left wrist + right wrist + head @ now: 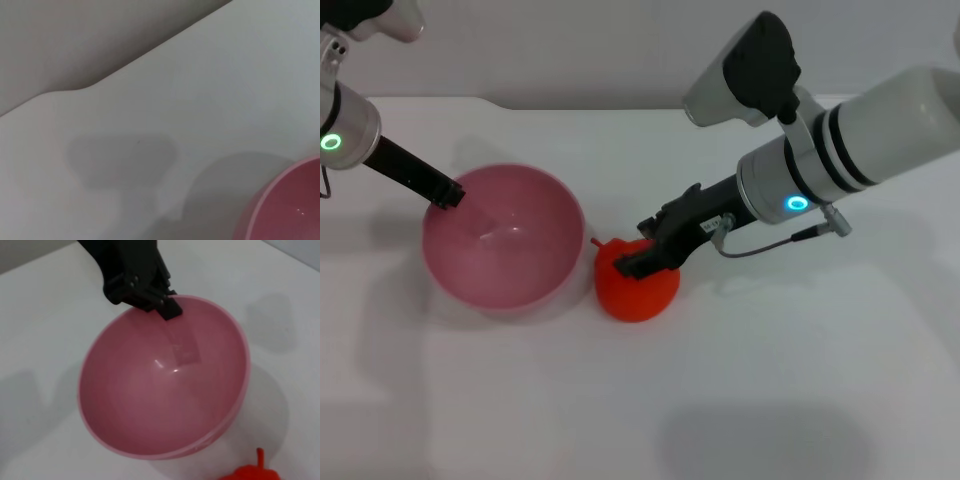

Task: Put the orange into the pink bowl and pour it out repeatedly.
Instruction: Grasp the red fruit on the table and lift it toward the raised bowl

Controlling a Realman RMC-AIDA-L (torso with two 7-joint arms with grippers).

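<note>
White worktop (800,380), pale wall behind. Bowl (505,238) sits upright and empty, toward the robot's left. Left gripper (448,195) is at the bowl's far-left rim; the right wrist view shows its jaws clamped on that rim, one finger running down the inside wall. Orange (636,283) rests on the worktop just beside the bowl's right side, not inside it. Right gripper (645,258) is down on top of the orange, jaws around its upper part; whether they have closed on it, and how firm any hold is, cannot be told.

Risks, as judged:
- Shallow grip high on lumpy skin could let the orange slip and roll off when lifted.
- Orange so close to the bowl may knock its wall, twisting the rim in the left jaws.
</note>
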